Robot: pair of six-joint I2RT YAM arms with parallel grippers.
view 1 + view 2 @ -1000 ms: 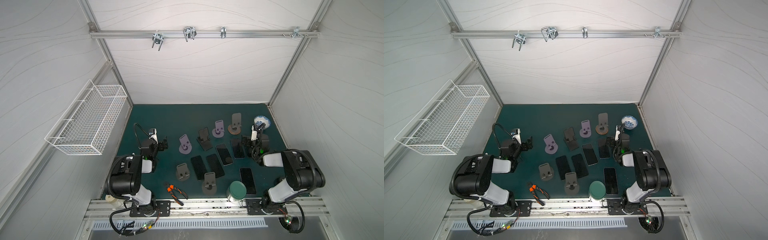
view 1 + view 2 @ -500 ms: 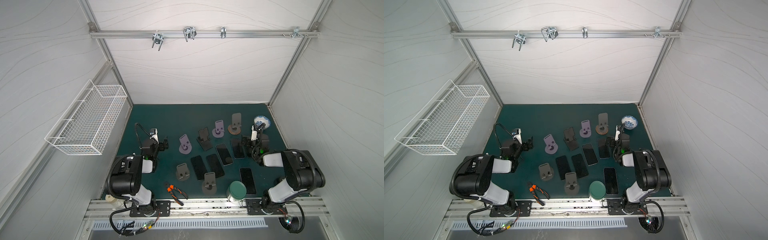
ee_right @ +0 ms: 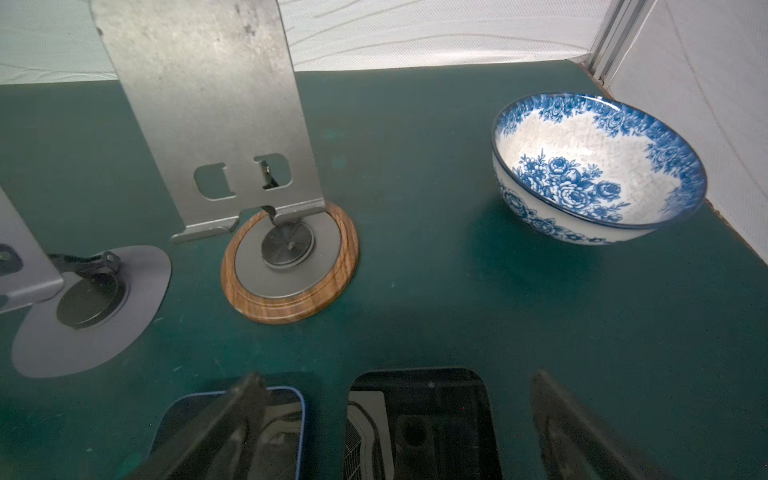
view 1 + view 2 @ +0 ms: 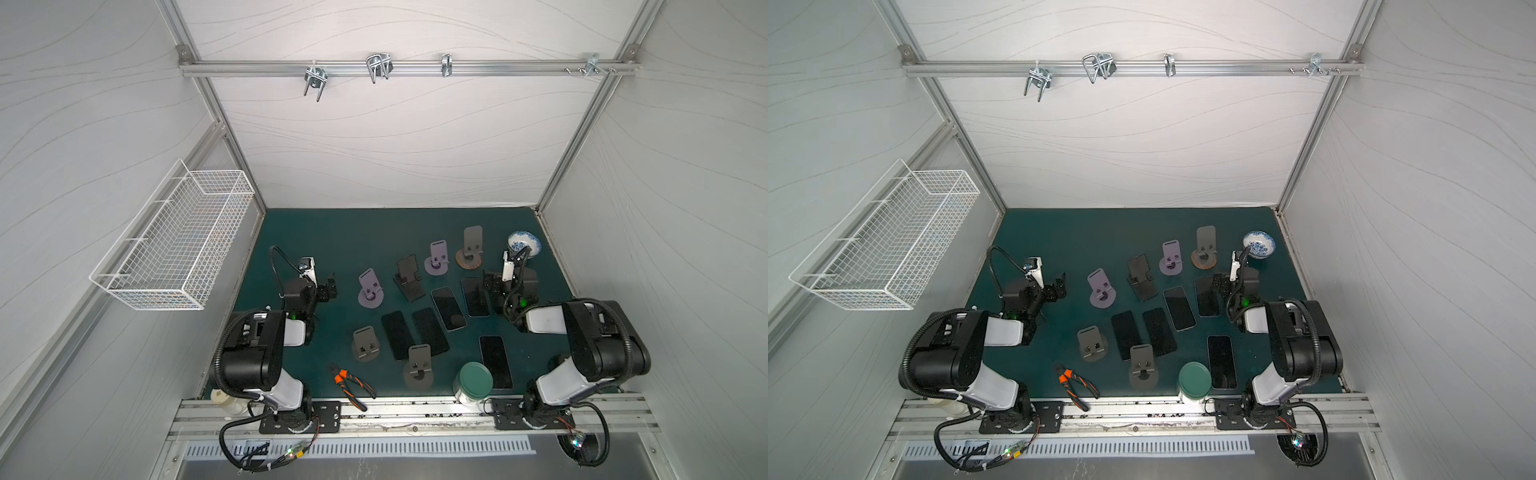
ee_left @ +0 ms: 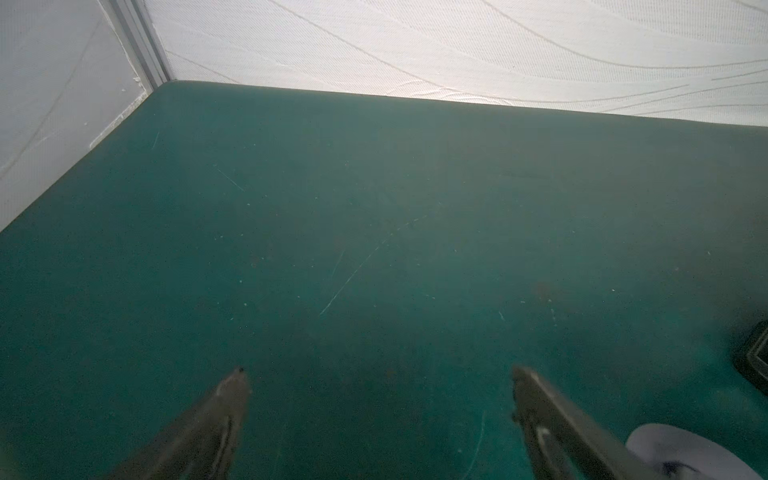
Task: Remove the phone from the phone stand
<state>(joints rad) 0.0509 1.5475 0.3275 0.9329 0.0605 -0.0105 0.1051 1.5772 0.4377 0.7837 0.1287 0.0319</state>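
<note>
Several phones lie flat on the green mat (image 4: 353,232). Every phone stand I see is bare, including the grey stand on a wooden base (image 3: 232,137) (image 4: 471,249) and the purple stand (image 4: 370,289). My right gripper (image 3: 399,399) (image 4: 490,286) is open low over the mat. A black phone (image 3: 419,419) lies between its fingers without touching them. One finger (image 3: 245,403) reaches over a blue-edged phone (image 3: 286,419) (image 4: 475,296). My left gripper (image 5: 380,382) (image 4: 330,286) is open above bare mat, beside the purple stand's base (image 5: 685,449).
A blue-and-white bowl (image 3: 598,166) (image 4: 523,243) sits at the back right near the wall. A green-lidded jar (image 4: 473,382) and orange-handled pliers (image 4: 351,384) lie by the front rail. A wire basket (image 4: 174,237) hangs on the left wall.
</note>
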